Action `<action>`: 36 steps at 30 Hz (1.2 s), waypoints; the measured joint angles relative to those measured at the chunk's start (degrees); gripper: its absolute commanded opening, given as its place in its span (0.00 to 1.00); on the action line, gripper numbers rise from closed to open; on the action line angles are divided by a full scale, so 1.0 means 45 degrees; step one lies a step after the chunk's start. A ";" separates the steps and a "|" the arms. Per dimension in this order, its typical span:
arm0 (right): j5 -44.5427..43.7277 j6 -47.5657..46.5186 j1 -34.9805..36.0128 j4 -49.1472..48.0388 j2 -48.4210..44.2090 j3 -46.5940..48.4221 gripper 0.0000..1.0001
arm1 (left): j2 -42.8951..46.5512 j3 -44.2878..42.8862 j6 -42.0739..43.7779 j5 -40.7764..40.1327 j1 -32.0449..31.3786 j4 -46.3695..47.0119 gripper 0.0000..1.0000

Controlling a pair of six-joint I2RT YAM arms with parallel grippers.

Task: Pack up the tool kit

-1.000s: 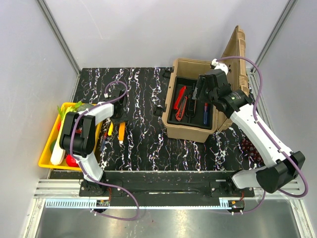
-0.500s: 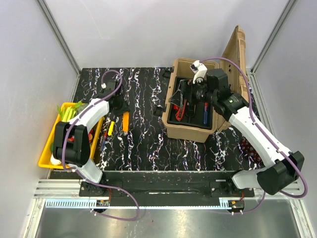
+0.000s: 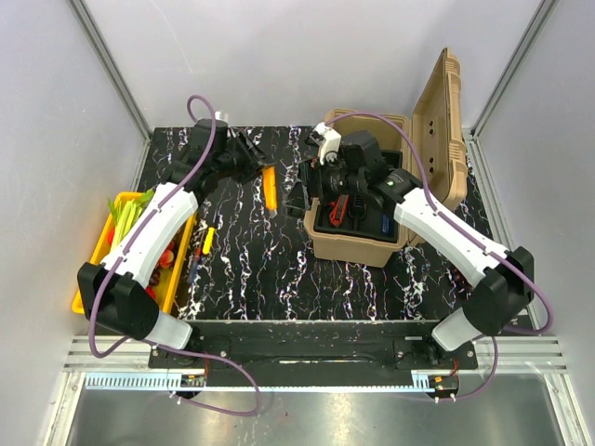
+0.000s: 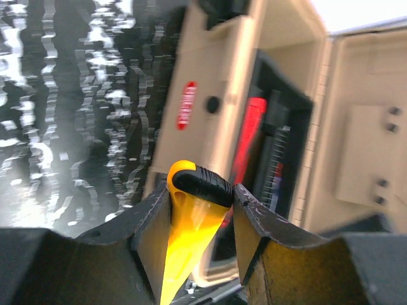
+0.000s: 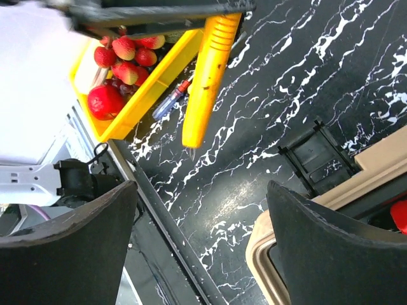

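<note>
My left gripper [image 4: 200, 204] clamps the orange tool [image 3: 270, 188], lifted short of the toolbox [image 3: 358, 246]; right gripper [image 5: 200, 190] gapes empty. Red tools [image 3: 339, 206] already sit inside (yellow tool [image 3: 206, 240] not yet packed).

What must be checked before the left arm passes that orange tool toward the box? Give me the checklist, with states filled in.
1. Left gripper holds the orange-handled tool: ok, both fingers are clamped on the handle.
2. Right gripper is ready to receive: ok, jaws wide apart and empty.
3. Lid of the toolbox is open: ok, it stands upright.
4. Free space in the inner tray: cannot tell, the right arm covers part of it.
5. Tool is clear of the box wall: ok, a gap shows in the top view.
6. All tools are packed: not ok, a yellow-handled tool lies on the table.
</note>
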State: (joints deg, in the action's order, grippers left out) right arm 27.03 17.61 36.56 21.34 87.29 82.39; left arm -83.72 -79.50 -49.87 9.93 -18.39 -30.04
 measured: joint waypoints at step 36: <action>-0.5712 0.1836 0.0092 0.1200 -0.0651 0.0058 0.00 | 0.0146 -0.1588 -0.0471 -0.0107 -0.1724 0.0879 0.98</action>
State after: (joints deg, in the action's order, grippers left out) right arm 1.32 25.87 36.97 26.74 84.36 82.65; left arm -83.07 -86.65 -51.99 9.45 -26.15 -26.09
